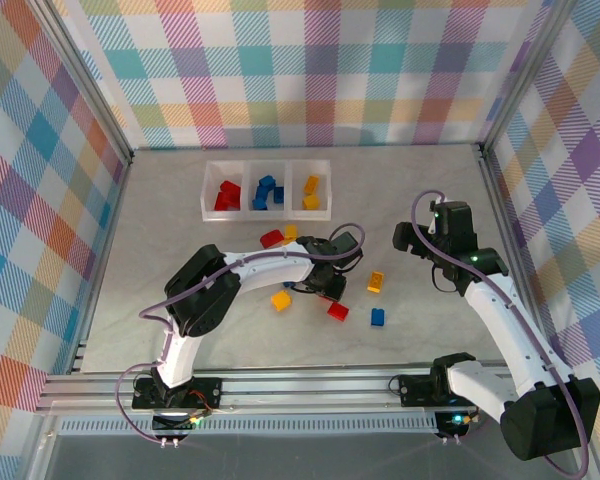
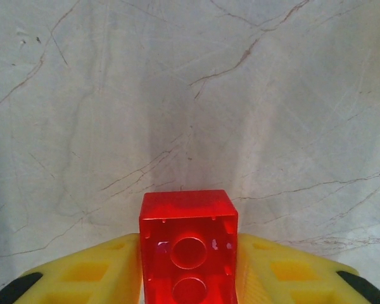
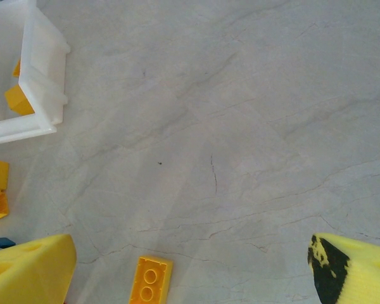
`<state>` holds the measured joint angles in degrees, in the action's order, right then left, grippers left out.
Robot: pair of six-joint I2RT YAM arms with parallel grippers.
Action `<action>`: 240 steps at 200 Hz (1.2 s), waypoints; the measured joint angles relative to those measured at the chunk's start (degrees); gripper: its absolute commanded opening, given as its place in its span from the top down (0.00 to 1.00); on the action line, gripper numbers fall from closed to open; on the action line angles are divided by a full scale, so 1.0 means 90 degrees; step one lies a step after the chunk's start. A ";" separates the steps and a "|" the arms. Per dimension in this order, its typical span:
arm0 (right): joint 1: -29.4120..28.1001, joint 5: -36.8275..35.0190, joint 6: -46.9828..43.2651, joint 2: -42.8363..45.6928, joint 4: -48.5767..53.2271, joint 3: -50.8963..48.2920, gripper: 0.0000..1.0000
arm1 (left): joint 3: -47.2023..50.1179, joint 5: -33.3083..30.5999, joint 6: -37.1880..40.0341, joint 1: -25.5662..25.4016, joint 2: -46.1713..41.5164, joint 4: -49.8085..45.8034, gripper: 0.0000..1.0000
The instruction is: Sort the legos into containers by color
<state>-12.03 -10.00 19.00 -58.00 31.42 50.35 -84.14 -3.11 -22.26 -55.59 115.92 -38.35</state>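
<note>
Your left gripper [image 1: 332, 293] sits on the near side of the tray [image 1: 266, 215], below its right-hand compartment. It is clenched on a red brick [image 2: 189, 250]. In the left wrist view both yellow fingers [image 2: 88, 275] press against the brick's sides, its round sockets face the camera, and the marbled table [image 2: 190, 95] lies behind it. You cannot tell from these views whether the brick is lifted clear of the table.

The tray lies toward the far side of the table, its three compartments in a row:
- Left compartment: red pieces [image 1: 226, 195].
- Middle compartment: blue pieces [image 1: 269, 192].
- Right compartment: yellow pieces [image 1: 311, 192].

Loose pieces lie on the table on the near side of the tray:
- A red one [image 1: 272, 238] and a yellow one [image 1: 290, 232] touch each other close to the tray.
- A yellow block [image 1: 280, 300] lies well nearer, below the middle compartment.
- A blue block [image 1: 377, 317] lies out past the tray's right end.

Your right gripper [image 3: 190, 272] is released — its fingers stand wide apart with nothing between them. It is beyond the tray's near right corner. An orange brick [image 3: 151, 278] lies flat on the table under the gap, hollow underside up.
</note>
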 measured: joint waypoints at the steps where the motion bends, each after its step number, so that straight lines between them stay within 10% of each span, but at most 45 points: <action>1: 0.0000 0.0000 0.0000 0.0000 0.0000 0.0000 0.06 | -0.0002 0.0000 0.0000 0.0000 0.0000 -0.0002 0.62; 95: 0.0010 0.0068 -0.0024 0.0372 0.0095 -0.0002 0.06 | -0.0027 -0.0362 0.0131 0.0423 -0.0204 -0.0233 0.70; 240: 0.0010 0.0182 -0.0216 0.0877 0.0505 0.0000 0.06 | -0.1829 -0.1100 0.1387 0.3920 -0.0413 -0.0163 0.71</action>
<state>-11.94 -8.36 17.06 -50.11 35.97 50.35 -100.60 -13.02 -9.78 -20.32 112.20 -39.81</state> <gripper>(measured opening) 0.938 0.281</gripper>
